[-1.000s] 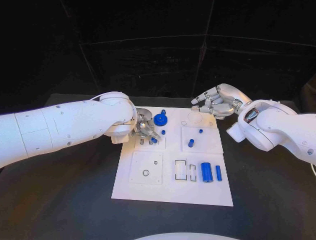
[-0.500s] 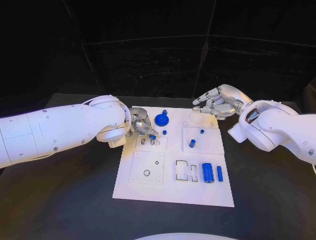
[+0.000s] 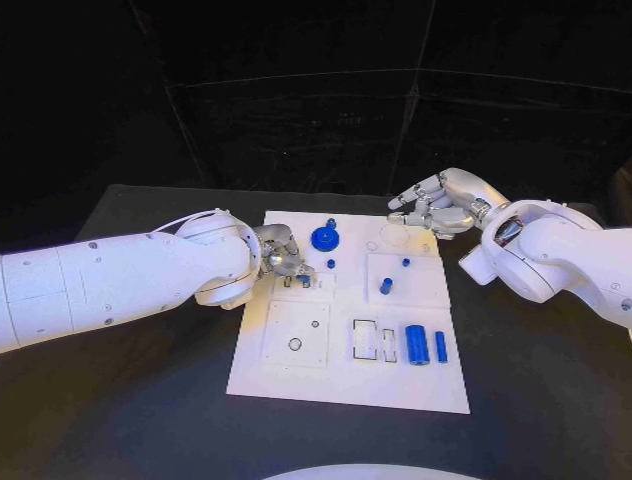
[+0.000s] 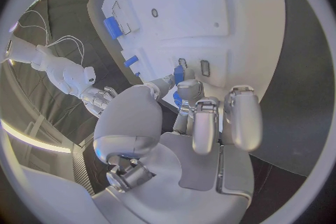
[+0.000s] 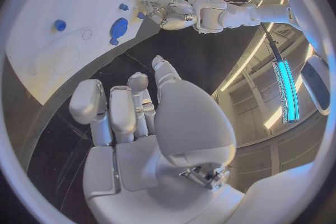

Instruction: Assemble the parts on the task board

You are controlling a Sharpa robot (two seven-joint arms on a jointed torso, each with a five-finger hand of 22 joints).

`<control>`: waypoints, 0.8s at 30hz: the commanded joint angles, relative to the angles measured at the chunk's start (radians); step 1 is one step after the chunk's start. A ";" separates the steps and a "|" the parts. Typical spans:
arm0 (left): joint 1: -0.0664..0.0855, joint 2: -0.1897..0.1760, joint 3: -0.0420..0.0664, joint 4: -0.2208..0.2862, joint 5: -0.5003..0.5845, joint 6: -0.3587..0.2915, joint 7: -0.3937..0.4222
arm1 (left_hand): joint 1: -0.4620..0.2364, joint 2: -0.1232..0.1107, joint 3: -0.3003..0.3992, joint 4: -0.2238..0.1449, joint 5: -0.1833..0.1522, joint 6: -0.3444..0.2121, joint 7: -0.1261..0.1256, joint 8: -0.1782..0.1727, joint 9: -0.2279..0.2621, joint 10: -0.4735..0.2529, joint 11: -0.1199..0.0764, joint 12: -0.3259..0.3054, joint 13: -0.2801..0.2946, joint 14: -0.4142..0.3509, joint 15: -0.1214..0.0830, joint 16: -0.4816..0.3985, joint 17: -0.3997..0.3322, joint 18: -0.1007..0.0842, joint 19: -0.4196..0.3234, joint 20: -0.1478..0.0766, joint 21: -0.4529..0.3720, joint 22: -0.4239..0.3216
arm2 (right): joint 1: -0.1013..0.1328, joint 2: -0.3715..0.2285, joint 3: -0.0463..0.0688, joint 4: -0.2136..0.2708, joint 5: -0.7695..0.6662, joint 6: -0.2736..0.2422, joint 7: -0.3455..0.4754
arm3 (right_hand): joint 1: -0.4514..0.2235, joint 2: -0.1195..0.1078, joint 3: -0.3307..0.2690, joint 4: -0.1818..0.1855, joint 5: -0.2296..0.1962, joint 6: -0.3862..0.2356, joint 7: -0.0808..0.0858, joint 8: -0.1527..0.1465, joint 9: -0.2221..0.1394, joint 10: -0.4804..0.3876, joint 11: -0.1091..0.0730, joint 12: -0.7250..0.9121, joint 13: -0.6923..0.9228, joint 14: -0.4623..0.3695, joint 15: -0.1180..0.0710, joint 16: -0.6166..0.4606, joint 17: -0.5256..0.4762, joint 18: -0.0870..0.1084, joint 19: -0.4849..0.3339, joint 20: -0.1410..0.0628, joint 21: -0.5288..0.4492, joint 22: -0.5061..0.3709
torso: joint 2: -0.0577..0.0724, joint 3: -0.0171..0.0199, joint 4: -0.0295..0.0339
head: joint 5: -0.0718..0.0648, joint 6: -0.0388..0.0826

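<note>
A small blue peg (image 4: 178, 74) is pinched in the fingertips of the left hand (image 3: 277, 255) over the upper left of the white board (image 3: 348, 385). Being light, hard and likely slippery, it is best gripped across its sides. The right hand (image 3: 434, 205) is held empty, fingers loosely curled, near the board's far right corner.

White task board (image 3: 348, 380) with blue parts (image 3: 416, 343) on a black table (image 3: 129, 400); silver left hand (image 3: 280, 257), white arms.

1. Both arms wear smooth white rounded shells with small dark screw dots.
2. The left hand (image 3: 282, 255) and right hand (image 3: 429, 206) are silver, with pale finger pads.
3. Thin white cables loop at the left wrist.
</note>
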 commanded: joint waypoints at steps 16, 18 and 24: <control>-0.014 0.006 -0.013 -0.006 -0.054 -0.017 0.004 | -0.005 -0.003 0.175 -0.164 0.000 0.004 -0.008 0.008 0.003 0.011 0.002 0.006 0.003 0.104 -0.003 0.003 0.263 -0.002 0.011 0.002 0.006 0.001 | 0.002 0.004 0.001 -0.002 -0.002 0.014 0.002 | -0.009 0.006 -0.008 0.003 0.007 -0.003 -0.001 0.005 -0.001 -0.002 0.000 -0.003 -0.002 0.010 -0.005 -0.004 0.000 0.005 -0.007 0.002 -0.006 -0.001 | 0.001 0.0001 -0.0014 | -0.001 -0.002; -0.014 0.006 -0.013 -0.005 -0.055 -0.011 0.003 | -0.005 -0.003 0.175 -0.164 0.000 0.004 -0.008 0.008 0.004 0.012 0.002 0.007 0.003 0.104 -0.003 0.003 0.263 -0.002 0.011 0.002 0.006 0.001 | 0.002 0.004 0.001 -0.003 -0.002 0.014 0.002 | -0.009 0.006 -0.008 0.003 0.007 -0.003 -0.001 0.005 -0.001 -0.002 0.000 -0.003 -0.002 0.010 -0.005 -0.004 0.000 0.005 -0.007 0.002 -0.006 -0.001 | 0.002 0.0002 -0.0015 | 0.000 -0.003; -0.015 0.004 -0.013 0.000 -0.055 0.013 0.001 | -0.006 -0.005 0.176 -0.164 0.000 0.004 -0.009 0.009 0.004 0.013 0.001 0.008 0.005 0.104 -0.003 0.003 0.263 -0.002 0.012 0.002 0.007 0.002 | 0.002 0.006 0.001 -0.004 -0.002 0.015 0.003 | -0.009 0.006 -0.008 0.003 0.007 -0.003 -0.001 0.005 -0.001 -0.002 0.000 -0.003 -0.002 0.010 -0.005 -0.004 0.000 0.005 -0.007 0.002 -0.006 -0.001 | 0.002 0.0001 -0.0013 | -0.002 -0.004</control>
